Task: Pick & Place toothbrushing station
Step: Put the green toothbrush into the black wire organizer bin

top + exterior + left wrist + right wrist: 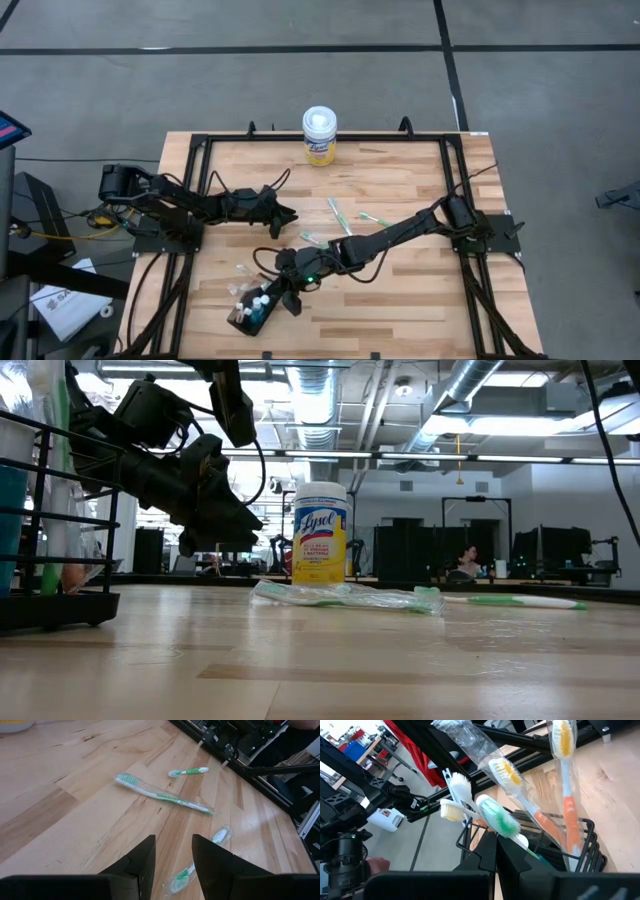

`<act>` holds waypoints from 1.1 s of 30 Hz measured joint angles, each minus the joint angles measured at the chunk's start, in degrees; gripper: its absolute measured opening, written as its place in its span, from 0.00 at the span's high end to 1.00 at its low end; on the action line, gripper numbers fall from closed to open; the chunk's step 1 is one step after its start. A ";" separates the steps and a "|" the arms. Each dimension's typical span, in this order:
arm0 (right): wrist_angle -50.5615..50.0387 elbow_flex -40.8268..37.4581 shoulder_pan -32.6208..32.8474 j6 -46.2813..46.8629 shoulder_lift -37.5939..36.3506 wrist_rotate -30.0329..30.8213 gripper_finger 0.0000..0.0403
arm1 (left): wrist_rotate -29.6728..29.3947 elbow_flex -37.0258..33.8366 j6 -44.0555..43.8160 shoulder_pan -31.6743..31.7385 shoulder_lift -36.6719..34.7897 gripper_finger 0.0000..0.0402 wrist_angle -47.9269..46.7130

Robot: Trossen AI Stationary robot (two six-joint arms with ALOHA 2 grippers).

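Bright overhead ceiling strips (520,457) — soft shadows, foreground tabletop (320,670) blurred — mild glare.

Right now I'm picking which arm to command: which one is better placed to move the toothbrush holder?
Right. The right gripper is already at the toothbrush holder; the left gripper hovers farther back.

Wooden table (400,300) carries toothbrushes (340,214), canister (320,136), toothbrushing station (252,312).

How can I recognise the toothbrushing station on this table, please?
Start at the yellow-labelled wipes canister at the table's far edge, then go to the opposite, near edge, left of centre. The toothbrushing station is the small black holder by the right gripper. Only its toothbrushes stand upright; the wrapped toothbrushes lie flat.
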 joint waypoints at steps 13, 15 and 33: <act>-0.31 0.00 -0.29 2.00 0.00 -2.57 0.86 | 0.00 0.00 -0.37 0.00 0.00 0.69 0.01; -0.31 0.00 -0.26 2.13 0.00 -2.58 0.78 | 0.00 0.00 -0.37 0.00 0.00 0.69 0.01; -20.58 0.00 -7.87 -7.90 -5.90 0.57 0.60 | 0.05 -0.04 -0.10 2.20 -0.77 0.69 2.91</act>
